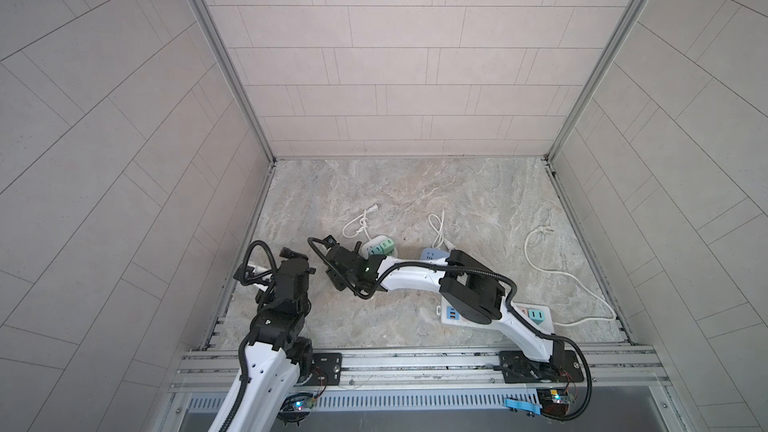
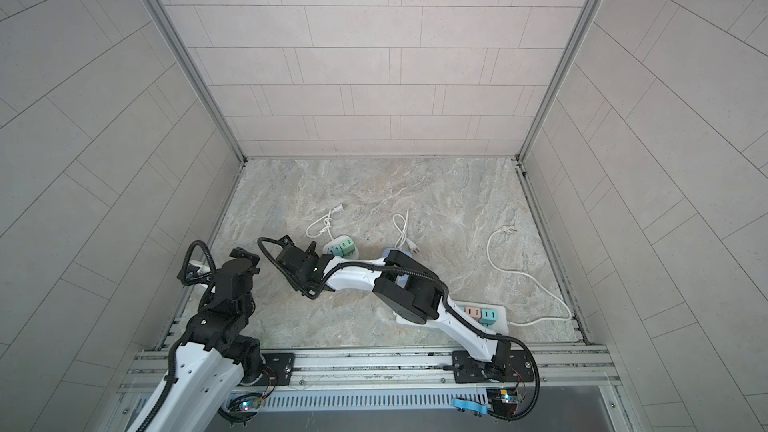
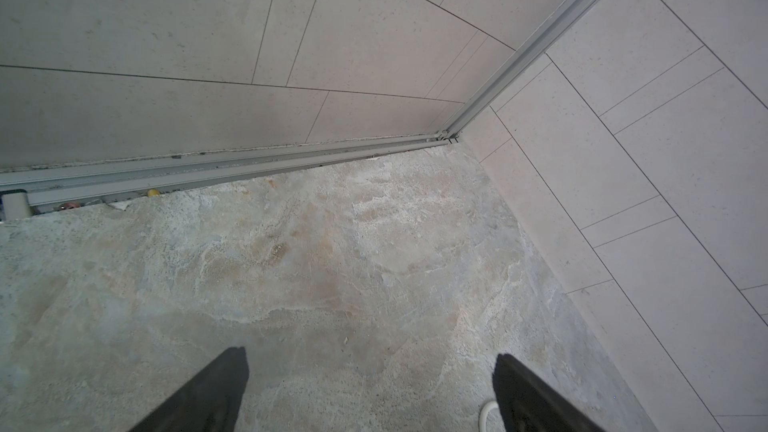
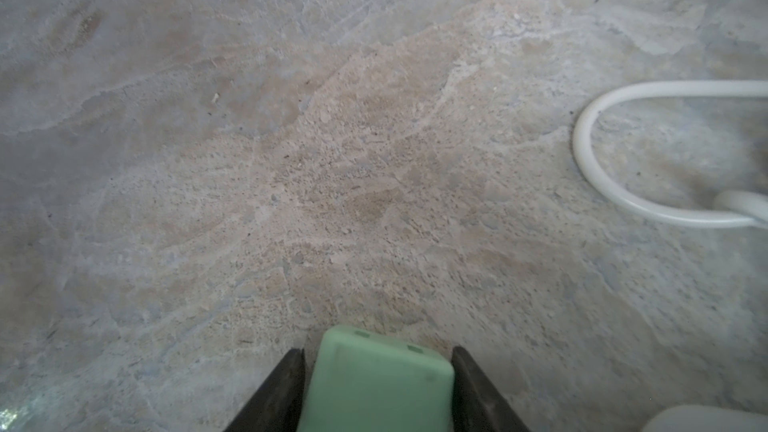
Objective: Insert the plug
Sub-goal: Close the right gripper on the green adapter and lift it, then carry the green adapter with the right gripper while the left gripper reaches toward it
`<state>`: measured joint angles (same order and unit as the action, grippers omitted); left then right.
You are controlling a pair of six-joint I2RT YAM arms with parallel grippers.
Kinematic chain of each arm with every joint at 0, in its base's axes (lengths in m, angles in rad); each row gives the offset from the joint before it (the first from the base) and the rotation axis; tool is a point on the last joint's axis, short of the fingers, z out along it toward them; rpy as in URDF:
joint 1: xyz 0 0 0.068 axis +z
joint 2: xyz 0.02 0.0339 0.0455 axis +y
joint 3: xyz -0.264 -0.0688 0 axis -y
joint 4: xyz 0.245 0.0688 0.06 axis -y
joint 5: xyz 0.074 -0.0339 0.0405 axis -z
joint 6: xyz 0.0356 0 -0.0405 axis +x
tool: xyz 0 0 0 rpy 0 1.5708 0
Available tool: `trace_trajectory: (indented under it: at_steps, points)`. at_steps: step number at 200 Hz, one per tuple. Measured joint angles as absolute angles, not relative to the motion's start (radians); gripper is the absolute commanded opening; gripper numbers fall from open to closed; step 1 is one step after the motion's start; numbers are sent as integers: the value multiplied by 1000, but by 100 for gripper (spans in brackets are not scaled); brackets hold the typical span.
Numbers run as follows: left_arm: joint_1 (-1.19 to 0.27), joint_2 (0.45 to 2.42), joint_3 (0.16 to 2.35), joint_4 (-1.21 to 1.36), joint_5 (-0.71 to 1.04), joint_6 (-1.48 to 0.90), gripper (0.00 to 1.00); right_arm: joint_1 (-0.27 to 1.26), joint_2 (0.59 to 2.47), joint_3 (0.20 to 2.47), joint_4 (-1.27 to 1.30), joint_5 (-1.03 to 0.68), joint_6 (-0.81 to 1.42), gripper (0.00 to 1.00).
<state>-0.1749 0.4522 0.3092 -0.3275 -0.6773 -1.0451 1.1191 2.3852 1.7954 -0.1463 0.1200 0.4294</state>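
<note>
My right gripper (image 4: 376, 353) is shut on a light green plug (image 4: 374, 384), one black finger against each of its sides; stone floor lies beyond it. In both top views that gripper (image 1: 360, 249) (image 2: 312, 250) reaches across to the small white socket block (image 1: 380, 246) (image 2: 343, 246), which carries green plugs. My left gripper (image 3: 372, 357) is open with only bare floor between its fingers. It hovers at the near left (image 1: 291, 253) (image 2: 247, 254), apart from the plugs.
A blue power strip (image 1: 430, 253) lies partly under my right arm. A long white strip (image 1: 538, 317) with pink and teal plugs sits front right. Loose white cables end in plugs (image 1: 372, 208), (image 1: 446, 243), (image 1: 547, 228). A cable loop (image 4: 582, 139) lies close by.
</note>
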Motion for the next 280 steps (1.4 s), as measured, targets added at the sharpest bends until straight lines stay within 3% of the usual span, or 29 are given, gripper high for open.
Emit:
trace_trajectory:
  at_steps: [70, 162, 214, 251, 280]
  points:
    - [-175, 451, 274, -197, -570, -926, 100, 1119, 2346, 1721, -99, 116, 442, 31]
    - [-175, 443, 248, -56, -402, -786, 100, 1129, 2226, 1553, -60, 86, 413, 21]
    - [-175, 467, 238, 68, -234, -693, 100, 1146, 1987, 1343, 1, 99, 374, 17]
    - [-175, 597, 230, 204, -46, -654, 100, 1152, 1726, 1113, 104, 146, 329, 17]
    - [-175, 736, 239, 303, 117, -636, 93, 1148, 1555, 949, 156, 215, 286, 7]
